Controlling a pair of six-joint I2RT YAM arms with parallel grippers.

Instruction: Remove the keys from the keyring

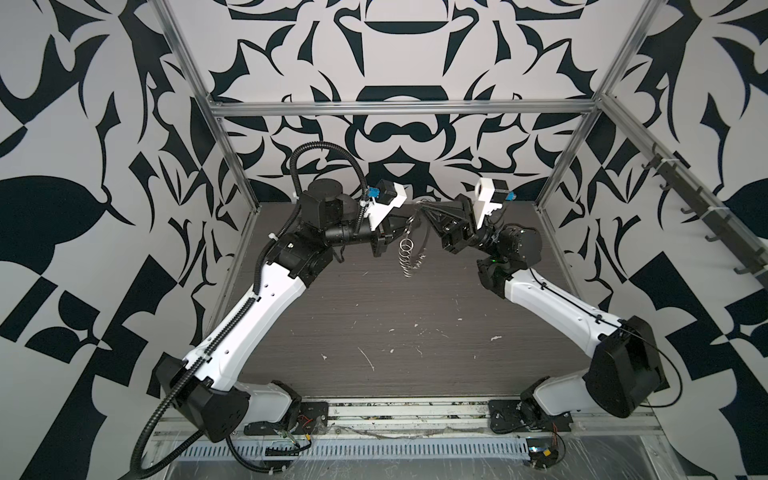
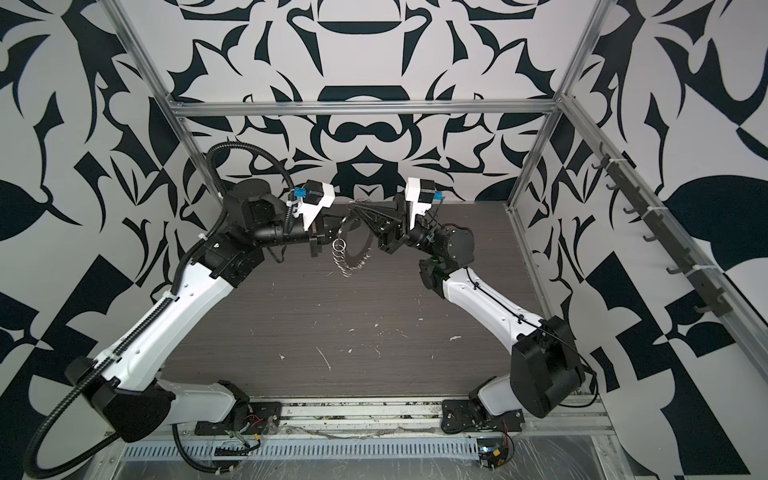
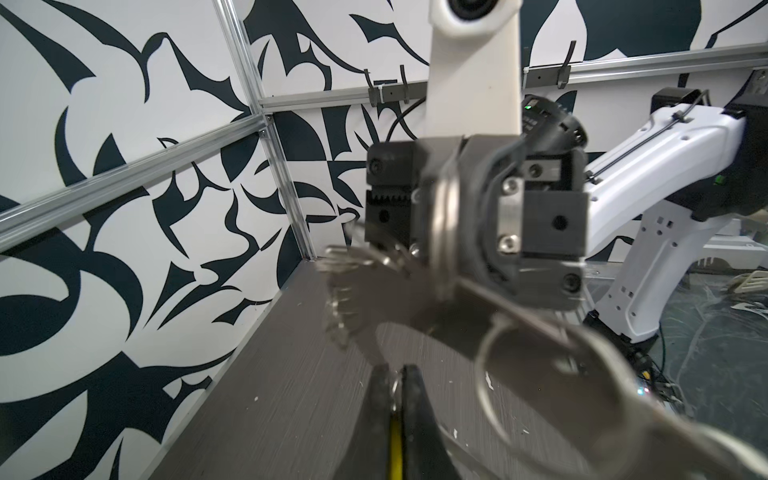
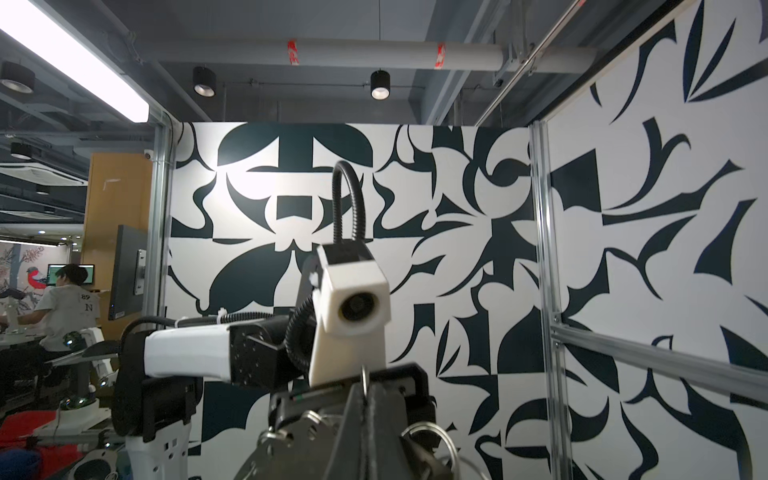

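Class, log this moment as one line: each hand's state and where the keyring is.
left hand: shut on yellow key tag | right hand: shut on keyring | keyring: in the air between hands, above table

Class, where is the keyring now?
In both top views the keyring hangs above the far middle of the table, between the left claw and right claw.

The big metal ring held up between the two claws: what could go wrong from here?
1. The left gripper and the right gripper both pinch small pieces above the table; a slip could drop the big ring.
2. The left gripper grips the yellow tag; if the tag is hooked to the big ring, pulling apart may yank it loose.
3. The dangling small rings might snag on a gripper.
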